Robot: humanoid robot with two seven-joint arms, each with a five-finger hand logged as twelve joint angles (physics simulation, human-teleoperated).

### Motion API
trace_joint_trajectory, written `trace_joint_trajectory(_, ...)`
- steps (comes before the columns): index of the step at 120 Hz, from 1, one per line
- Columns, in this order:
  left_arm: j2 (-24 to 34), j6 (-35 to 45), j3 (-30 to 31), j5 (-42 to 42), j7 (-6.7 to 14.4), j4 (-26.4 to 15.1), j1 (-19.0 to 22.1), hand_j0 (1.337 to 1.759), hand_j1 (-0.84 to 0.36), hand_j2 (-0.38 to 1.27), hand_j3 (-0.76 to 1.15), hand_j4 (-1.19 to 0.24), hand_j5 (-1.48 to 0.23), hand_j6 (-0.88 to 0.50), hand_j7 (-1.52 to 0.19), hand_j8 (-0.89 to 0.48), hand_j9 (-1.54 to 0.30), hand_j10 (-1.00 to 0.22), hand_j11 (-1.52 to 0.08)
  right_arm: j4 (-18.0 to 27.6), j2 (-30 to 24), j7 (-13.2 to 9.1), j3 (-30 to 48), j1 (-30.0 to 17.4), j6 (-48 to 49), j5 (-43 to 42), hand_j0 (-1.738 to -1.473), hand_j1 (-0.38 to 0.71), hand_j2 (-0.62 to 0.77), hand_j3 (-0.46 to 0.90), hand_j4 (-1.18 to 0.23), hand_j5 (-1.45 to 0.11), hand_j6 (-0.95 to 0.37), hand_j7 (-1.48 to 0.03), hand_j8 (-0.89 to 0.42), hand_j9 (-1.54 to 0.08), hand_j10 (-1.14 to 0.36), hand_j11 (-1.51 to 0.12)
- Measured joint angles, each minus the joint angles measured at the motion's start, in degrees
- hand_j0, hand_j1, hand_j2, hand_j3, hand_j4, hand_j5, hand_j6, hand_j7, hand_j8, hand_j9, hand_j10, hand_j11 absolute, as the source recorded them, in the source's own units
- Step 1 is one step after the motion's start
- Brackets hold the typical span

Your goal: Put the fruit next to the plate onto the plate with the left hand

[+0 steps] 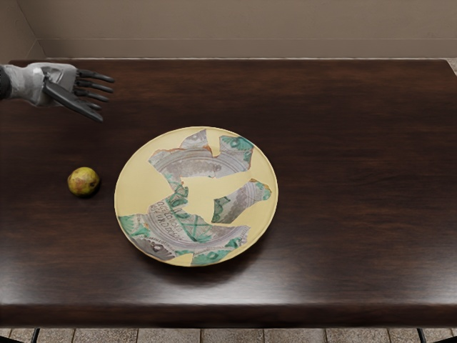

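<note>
Fruit (83, 181) is sitting at the left of the frame, mid-height, on the dark wooden table (343, 143). It is just beside the plate's left rim, with a small gap, not touching. It's small, round and yellow-green with a brownish blush; can't tell the kind.

Plate (136, 193) is lying flat at frame centre. It's yellow with grey-green patterned patches and is carrying nothing, so the placement isn't done yet.

Left hand (57, 82) is hovering in the upper left, arm coming in from the left edge. It is well apart from the fruit and farther back on the table. Fingers (96, 77) are stretched out and spread, pointing right, thumb angling down-right, gripping nothing. I'm reading that as a pre-grasp shape, kept wide so it can wrap a round object. Can't tell which way the palm is facing.

Right arm isn't showing.

My read:
- **Step in hand:** the reach is looking like the current step, and no contact is being made.
- **Why this hand:** the fruit is lying on the plate's left side, so the left hand is getting the short path, a small carry rightward.
- **Next move:** it calls for coming down the frame and over the fruit, then closing around it.
- **Risk:** a round fruit on a slick tabletop means a glancing finger could send it rolling into the rim or away from the plate.
- **Carry:** the lift needs to be clearing the rim before release.
</note>
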Motion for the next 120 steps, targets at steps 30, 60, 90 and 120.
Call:
trace_joint_trajectory(30, -0.01, 0.00, -0.06, 4.04, 0.11, -0.43, -2.31, 1.658, 0.07, 0.05, 0.00, -0.23, -0.30, -0.23, -0.30, -0.23, -0.30, -0.23, -0.30, 0.16, 0.00, 0.03, -0.04, -0.38, 0.01, 0.00, -1.658, -0.31, -0.01, 0.00, -0.03, -0.05, -0.04, -0.05, -0.03, -0.05, -0.03, -0.05)
trace_joint_trajectory(60, 3.75, 0.00, -0.42, 15.79, 0.56, -5.16, -7.09, 1.658, 0.07, 0.05, 0.00, -0.23, -0.30, -0.23, -0.30, -0.23, -0.30, -0.23, -0.30, 0.24, 0.00, -0.02, -0.09, -0.79, 0.00, 0.00, -1.658, -0.31, -0.01, 0.00, -0.03, -0.05, -0.04, -0.05, -0.03, -0.05, -0.03, -0.05)
trace_joint_trajectory(90, 14.87, 0.00, -0.50, 27.73, 2.01, -24.26, -9.72, 1.658, 0.07, 0.05, 0.00, -0.23, -0.30, -0.23, -0.30, -0.23, -0.30, -0.23, -0.30, 0.25, 0.00, -0.02, -0.09, -0.83, 0.00, 0.00, -1.658, -0.31, -0.01, 0.00, -0.03, -0.05, -0.04, -0.05, -0.03, -0.05, -0.03, -0.05)
trace_joint_trajectory(120, 19.21, 0.00, -0.16, 33.31, 4.39, -38.26, -10.27, 1.658, 0.07, 0.05, 0.00, -0.23, -0.30, -0.24, -0.30, -0.24, -0.30, -0.23, -0.30, 0.25, 0.00, -0.02, -0.09, -0.83, 0.00, 0.00, -1.658, -0.31, -0.01, 0.00, -0.03, -0.05, -0.04, -0.05, -0.03, -0.05, -0.03, -0.05)
